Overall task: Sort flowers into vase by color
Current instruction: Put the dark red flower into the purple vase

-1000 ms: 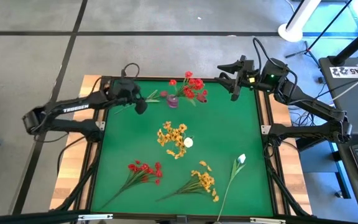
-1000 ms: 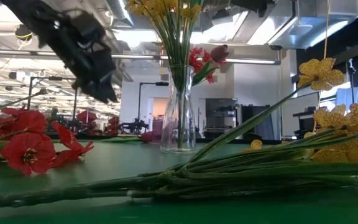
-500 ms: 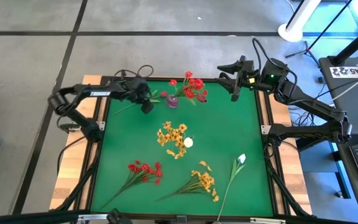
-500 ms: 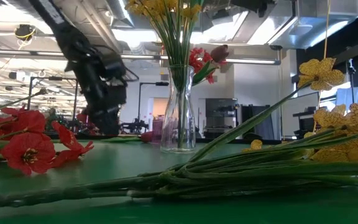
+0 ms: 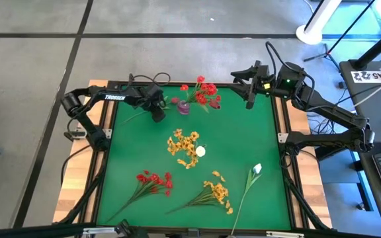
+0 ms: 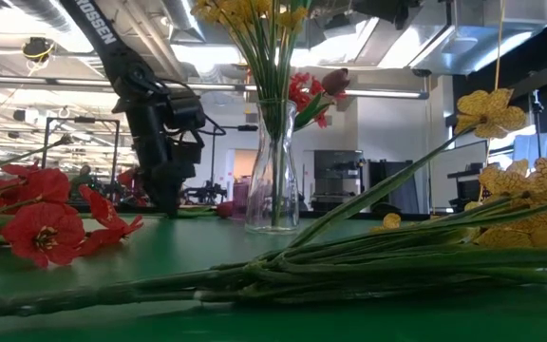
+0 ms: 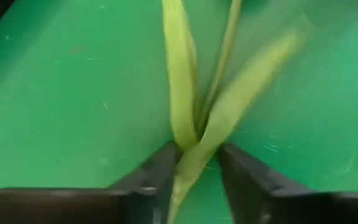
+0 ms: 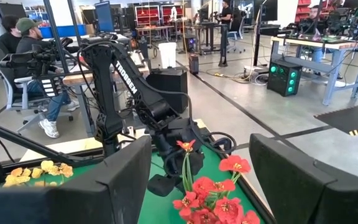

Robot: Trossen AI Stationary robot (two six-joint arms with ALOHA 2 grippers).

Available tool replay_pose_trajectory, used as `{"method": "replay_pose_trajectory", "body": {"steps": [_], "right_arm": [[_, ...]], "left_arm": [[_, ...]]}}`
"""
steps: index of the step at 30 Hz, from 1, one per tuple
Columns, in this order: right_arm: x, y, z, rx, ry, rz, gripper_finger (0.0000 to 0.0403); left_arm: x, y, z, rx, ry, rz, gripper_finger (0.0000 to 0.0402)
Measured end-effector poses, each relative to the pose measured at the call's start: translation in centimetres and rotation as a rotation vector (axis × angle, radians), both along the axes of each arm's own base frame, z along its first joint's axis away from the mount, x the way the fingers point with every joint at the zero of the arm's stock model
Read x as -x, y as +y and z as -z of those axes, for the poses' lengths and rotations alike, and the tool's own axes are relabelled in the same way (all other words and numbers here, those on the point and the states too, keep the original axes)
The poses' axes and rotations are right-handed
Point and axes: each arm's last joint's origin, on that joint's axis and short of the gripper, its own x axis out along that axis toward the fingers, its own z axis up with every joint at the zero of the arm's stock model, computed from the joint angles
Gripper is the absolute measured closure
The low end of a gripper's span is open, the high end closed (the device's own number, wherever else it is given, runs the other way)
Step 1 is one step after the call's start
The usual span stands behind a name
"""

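A dark maroon bud [image 5: 174,100] on a long green stem [image 5: 134,114] lies on the green mat at the far left. My left gripper [image 5: 157,114] stands on that stem, pointing down [image 6: 166,204], closing on its leaves. A glass vase [image 6: 273,180] at mid table holds yellow-orange flowers [image 5: 184,144]. A small purple vase [image 5: 184,107] behind it holds red flowers [image 5: 205,92]. Loose red [image 5: 152,181], yellow-orange [image 5: 215,192] and white [image 5: 256,168] flowers lie flat near the front. My right gripper [image 5: 250,92] hangs open over the far right edge. My left gripper has the maroon flower's stem, where its long leaves branch [image 7: 194,163], between its two fingers [image 7: 166,168]. The fingers come from above, pointing down, and stand across the stem. The flower lies flat on the mat.
The mat's raised dark frame [image 5: 104,132] runs round the work area. Beyond the table, people sit at desks [image 8: 30,56] in the room. Open mat lies between the mid vase and the right edge [image 5: 250,132].
My left gripper has come down from above the mat onto the maroon flower's stem and shifted a little toward the table's right edge, its arm folding in. The flowers and vases lie as before.
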Motion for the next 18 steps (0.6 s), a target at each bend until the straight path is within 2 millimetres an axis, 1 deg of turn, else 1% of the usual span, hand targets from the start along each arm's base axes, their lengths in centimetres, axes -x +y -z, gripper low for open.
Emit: {"method": "replay_pose_trajectory", "body": {"steps": [3,4,6,8,9,12,15,18], "right_arm": [[0.0,0.0,0.0,-0.001,0.003,0.0,0.0134],[0.0,0.0,0.0,-0.002,0.004,0.0,0.0134],[0.0,0.0,0.0,-0.002,0.004,0.0,0.0134],[0.0,0.0,0.0,-0.003,0.004,0.0,0.0134],[0.0,0.0,0.1,-0.006,0.004,0.0,0.0134],[0.0,0.0,0.1,-0.013,0.003,0.0,0.0134],[0.0,0.0,0.1,-0.015,0.003,0.0,0.0134],[0.0,0.0,0.1,-0.015,0.003,0.0,0.0134]], "left_arm": [[0.0,0.0,-0.1,-0.023,0.009,-0.022,0.0375],[0.0,0.0,-0.1,-0.029,0.012,-0.037,0.0386],[0.0,0.0,-0.4,-0.036,0.027,-0.059,0.0389],[0.5,-0.2,-1.1,-0.046,0.063,-0.084,0.0393],[0.6,-0.3,-1.7,-0.057,0.055,-0.089,0.0395],[0.8,-0.6,-5.3,-0.141,-0.074,-0.105,0.0397],[1.9,-1.6,-8.9,-0.204,-0.209,-0.112,0.0399],[3.0,-3.0,-13.0,-0.258,-0.456,-0.072,0.04]]}}
